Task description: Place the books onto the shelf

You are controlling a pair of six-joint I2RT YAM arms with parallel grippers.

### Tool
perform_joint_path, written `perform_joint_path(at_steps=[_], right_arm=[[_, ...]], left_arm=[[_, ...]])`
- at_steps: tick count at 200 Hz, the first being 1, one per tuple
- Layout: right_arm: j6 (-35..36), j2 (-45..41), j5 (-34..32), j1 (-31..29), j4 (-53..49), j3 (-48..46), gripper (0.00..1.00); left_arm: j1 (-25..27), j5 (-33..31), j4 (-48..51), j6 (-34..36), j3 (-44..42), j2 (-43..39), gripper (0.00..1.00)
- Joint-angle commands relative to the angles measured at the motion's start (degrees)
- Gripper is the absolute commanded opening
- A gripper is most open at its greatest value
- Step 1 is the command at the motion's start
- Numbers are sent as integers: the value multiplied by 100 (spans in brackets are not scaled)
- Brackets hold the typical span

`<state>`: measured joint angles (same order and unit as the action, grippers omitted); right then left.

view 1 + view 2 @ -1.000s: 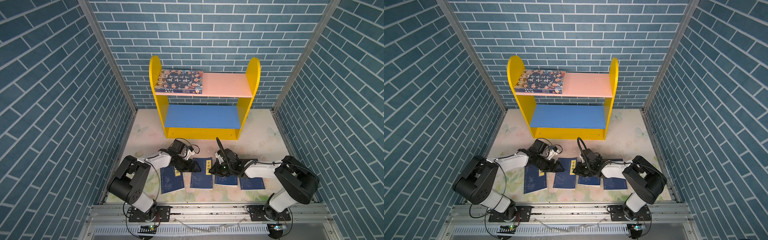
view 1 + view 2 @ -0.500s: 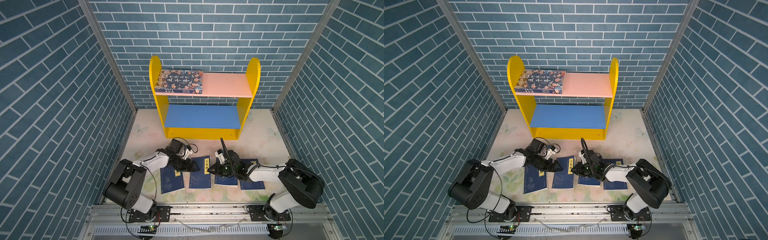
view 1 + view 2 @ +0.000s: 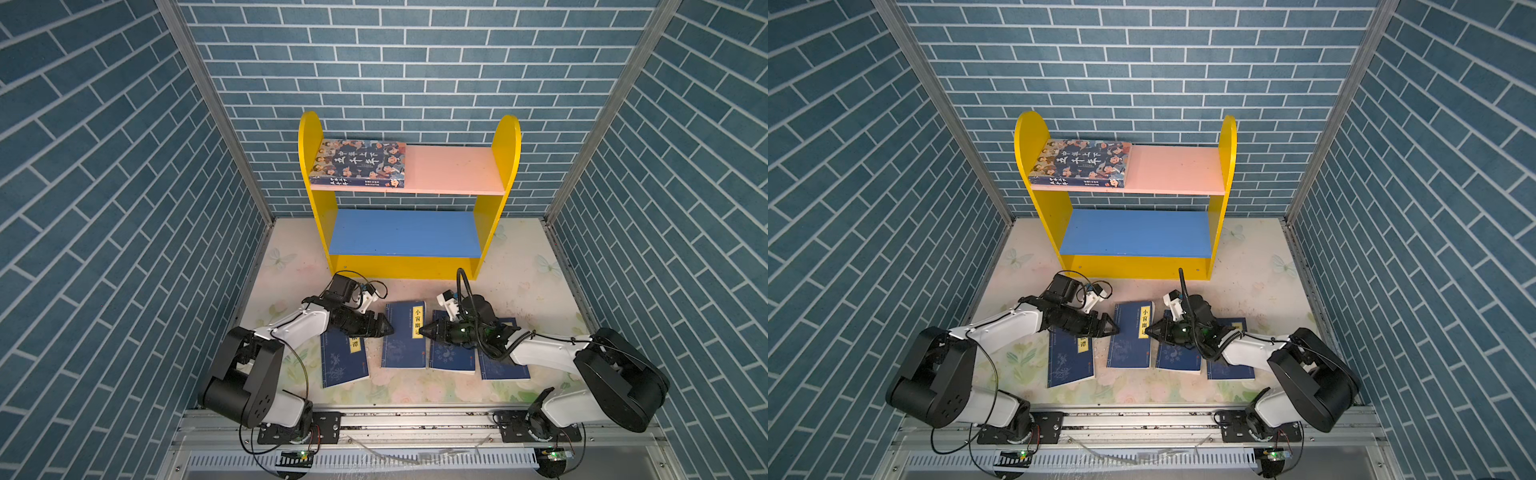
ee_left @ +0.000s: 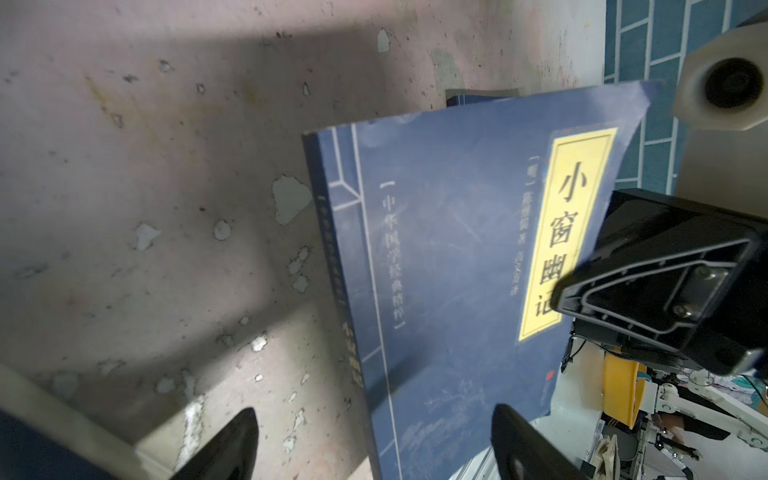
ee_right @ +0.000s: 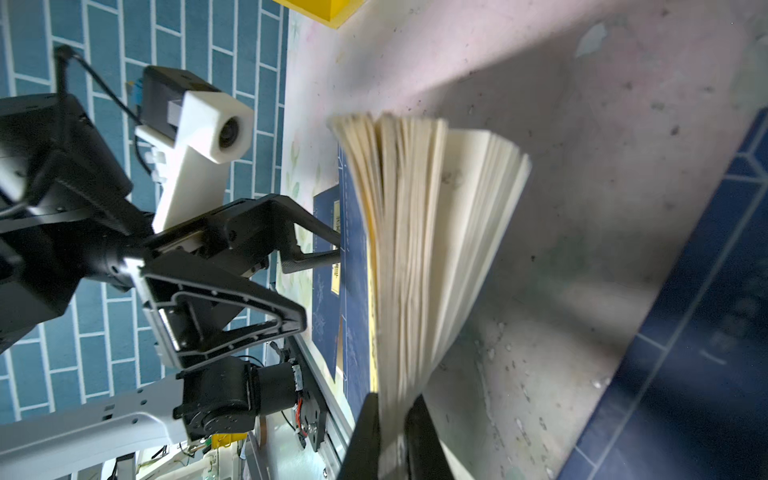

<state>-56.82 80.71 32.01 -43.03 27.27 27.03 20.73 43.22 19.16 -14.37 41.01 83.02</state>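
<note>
**Right pincer clamped on a navy book's pages, left pincer wide at its spine**

The labelled navy book (image 3: pixel 405 334) lies second from the left in a row of four on the floral mat (image 3: pixel 519 291), in front of the shelf (image 3: pixel 505 141). My right pincer (image 3: pixel 423 331) is squeezed narrow on a sheaf of its cream pages at the open edge. In the right wrist view my fingers (image 5: pixel 365 432) pinch the paper and the leaves fan out beyond them, blurred. My left pincer (image 3: pixel 388 329) faces the same book from the spine side, jaws spread wide and holding nothing. In the left wrist view the spine runs down between my two dark fingertips (image 4: pixel 241 444), but I cannot tell whether either touches the cover.

The leftmost navy book (image 3: pixel 343 365) lies flat, its far end under my left pincer's wrist. The third navy book (image 3: pixel 451 359) lies just beside the gripped one, partly under my right pincer. The fourth navy book (image 3: pixel 505 368) is partly covered by my right arm.

Further out, the cartoon-face book (image 3: pixel 359 163) lies flat on the left end of the pink upper board (image 3: pixel 453 168), next to the left yellow side panel. The blue lower board (image 3: pixel 405 232) sits beneath. Blue brick-pattern walls (image 3: pixel 124 208) close in the mat on three sides.
</note>
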Motion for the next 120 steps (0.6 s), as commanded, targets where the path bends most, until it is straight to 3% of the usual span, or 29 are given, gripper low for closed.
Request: perform_joint_path(at_steps=[1,33,85,94,120], right_arm=[[-151,-254,412,39,364,40,0],[-201,-242,665,54,518,108,0],[-355,34,912,66,853,222,0],[-372,78,910,66,872,243,0],[-380,224,956,62,917,311,0]], left_arm=[[-52,383,-123,-22,-32,-25,91],[-52,1168,-448,-383,-76,-43,88],[-52,2021,-813,-934,1,-178,63],[-52,2101,-842,-994,18,-198,54],[-52,2113,-707,-1010,86,-266,17]])
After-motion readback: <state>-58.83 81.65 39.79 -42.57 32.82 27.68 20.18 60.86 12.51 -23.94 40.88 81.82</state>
